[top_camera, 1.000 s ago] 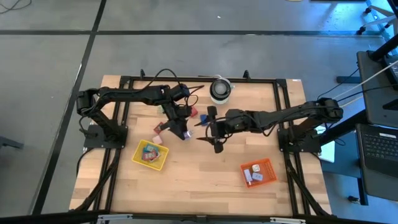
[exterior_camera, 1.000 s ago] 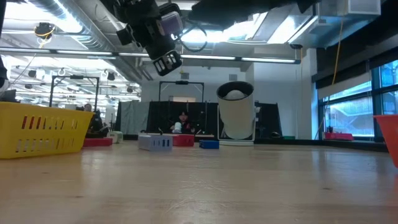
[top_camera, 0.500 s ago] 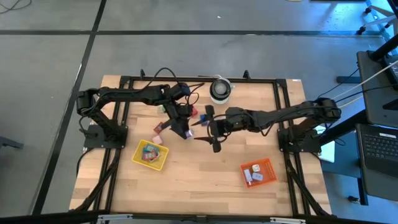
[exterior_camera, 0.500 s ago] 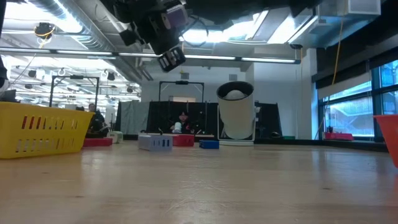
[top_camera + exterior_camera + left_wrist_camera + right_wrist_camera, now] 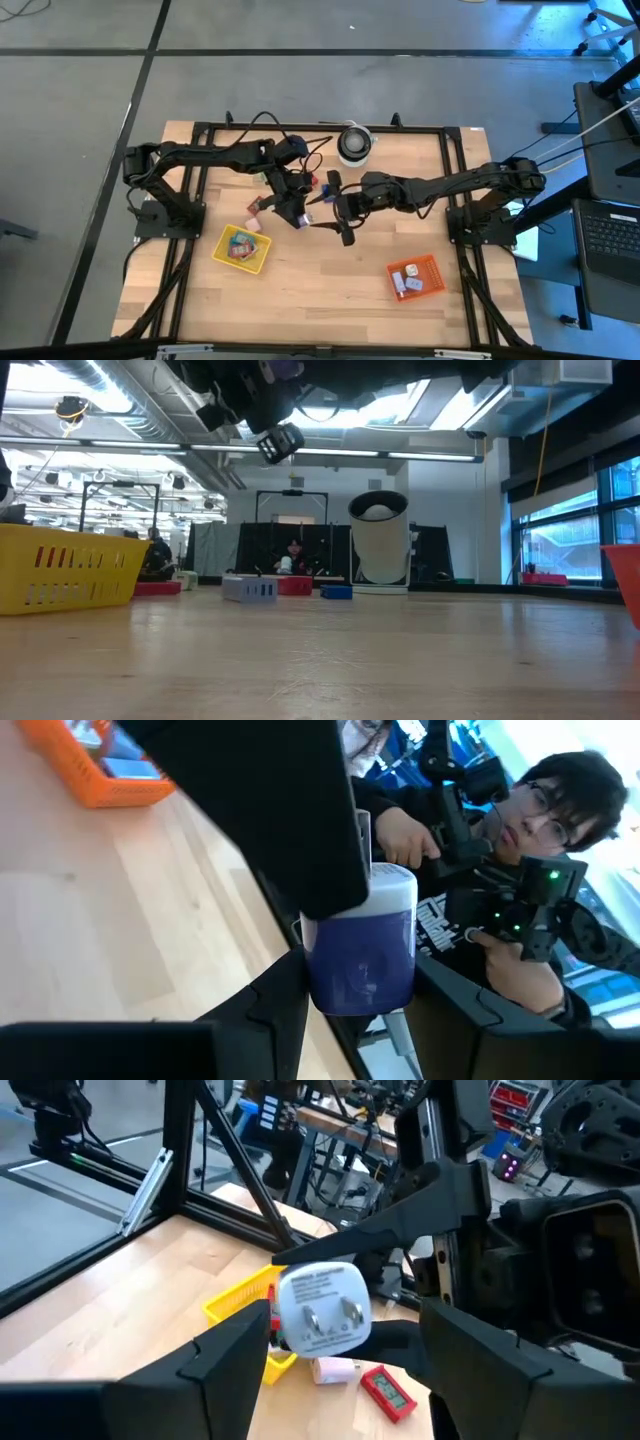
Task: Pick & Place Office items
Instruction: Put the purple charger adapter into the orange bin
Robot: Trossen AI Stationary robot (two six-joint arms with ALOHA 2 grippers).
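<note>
Wooden table (image 5: 320, 290), lab room behind, person (image 5: 520, 850) past the far edge. Left gripper (image 5: 294, 210) raised mid-table, part closed on a white-and-purple plug adapter. Right gripper (image 5: 335, 208) just beside it, fingers spread wide around the same plug adapter (image 5: 322, 1310); contact unclear. Yellow tray (image 5: 242, 249) and orange tray (image 5: 415, 276) hold pieces. Loose blocks (image 5: 250, 589) lie near the roll (image 5: 354, 144).
</note>
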